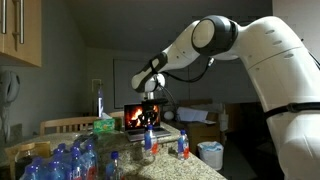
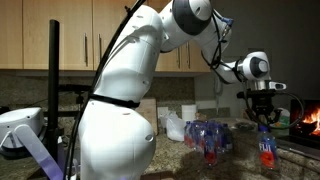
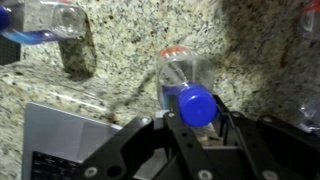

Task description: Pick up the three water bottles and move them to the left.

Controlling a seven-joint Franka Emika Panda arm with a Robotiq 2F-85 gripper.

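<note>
A clear water bottle with a red label and a blue cap [image 3: 195, 104] hangs upright just above the granite counter, its cap between my fingers. My gripper [image 3: 197, 118] is shut on its top. In both exterior views the gripper [image 1: 149, 118] [image 2: 263, 118] hangs straight above this bottle [image 1: 147, 141] [image 2: 265, 150]. A second red-labelled bottle [image 1: 183, 146] stands apart from it on the counter. I can make out more of them in the cluster.
Several bluish bottles cluster together on the counter [image 1: 62, 160] [image 2: 208, 136]. The separate red-labelled bottle stands at the top left of the wrist view [image 3: 40, 20]. An open laptop with a lit screen [image 1: 136, 118] stands behind the gripper. A white bin [image 1: 210, 153] is beyond the counter.
</note>
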